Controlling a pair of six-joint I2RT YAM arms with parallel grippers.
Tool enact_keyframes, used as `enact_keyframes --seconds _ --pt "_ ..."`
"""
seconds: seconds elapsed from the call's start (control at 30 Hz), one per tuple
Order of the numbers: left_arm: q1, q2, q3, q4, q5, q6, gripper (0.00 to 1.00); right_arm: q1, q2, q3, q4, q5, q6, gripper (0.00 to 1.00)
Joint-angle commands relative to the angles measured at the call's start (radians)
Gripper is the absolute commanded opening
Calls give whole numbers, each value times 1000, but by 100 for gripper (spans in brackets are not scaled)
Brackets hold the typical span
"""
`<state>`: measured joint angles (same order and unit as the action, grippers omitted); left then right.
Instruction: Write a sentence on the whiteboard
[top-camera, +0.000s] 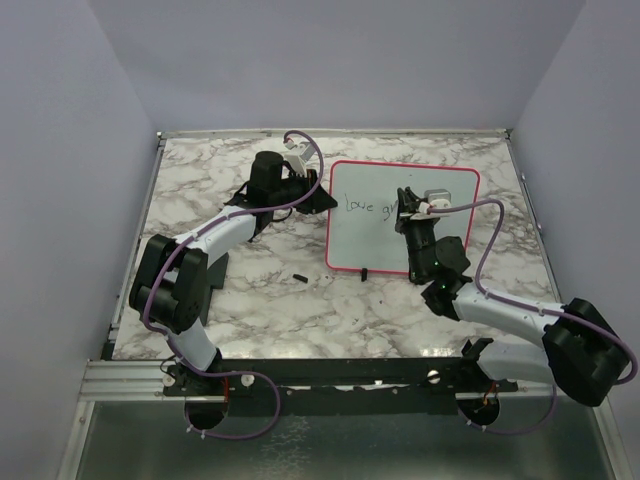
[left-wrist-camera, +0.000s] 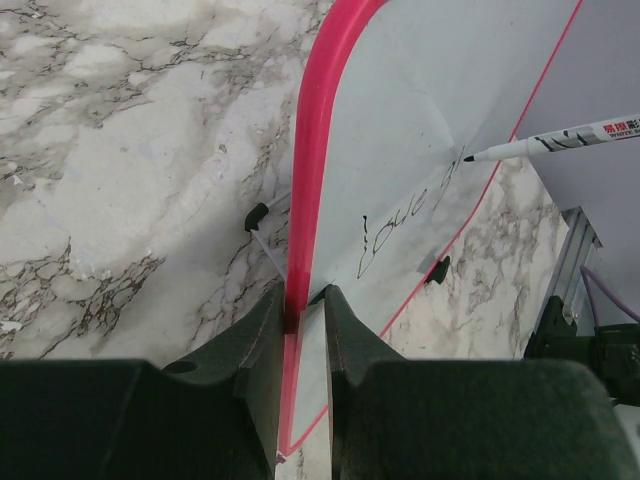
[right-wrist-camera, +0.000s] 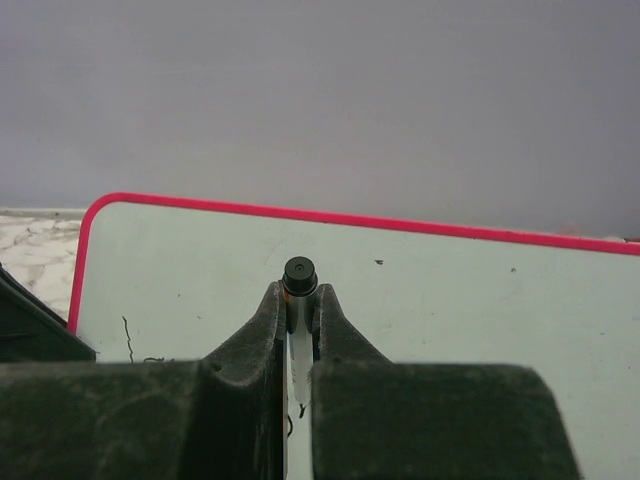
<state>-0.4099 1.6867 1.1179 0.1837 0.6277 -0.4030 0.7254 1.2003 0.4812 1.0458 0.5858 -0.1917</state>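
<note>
We see the whiteboard (top-camera: 360, 240) standing on the marble counter (top-camera: 250, 300), its sentence (top-camera: 366, 207) reading about "Love g", our left hand (left-wrist-camera: 303, 310) clenched on its left pink edge, our right hand (right-wrist-camera: 298, 300) over it, grasping a marker (left-wrist-camera: 560, 142) whose tip is at the last letter.
</note>
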Motion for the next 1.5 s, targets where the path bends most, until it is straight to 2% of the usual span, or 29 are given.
enact_keyframes --seconds 0.0,1.47 --pt "2 -36 0 -6 -12 2 6 -2 20 -4 11 10 -4 1" --pt "1 -39 -1 -5 -13 2 6 -3 81 26 138 40 -102 1"
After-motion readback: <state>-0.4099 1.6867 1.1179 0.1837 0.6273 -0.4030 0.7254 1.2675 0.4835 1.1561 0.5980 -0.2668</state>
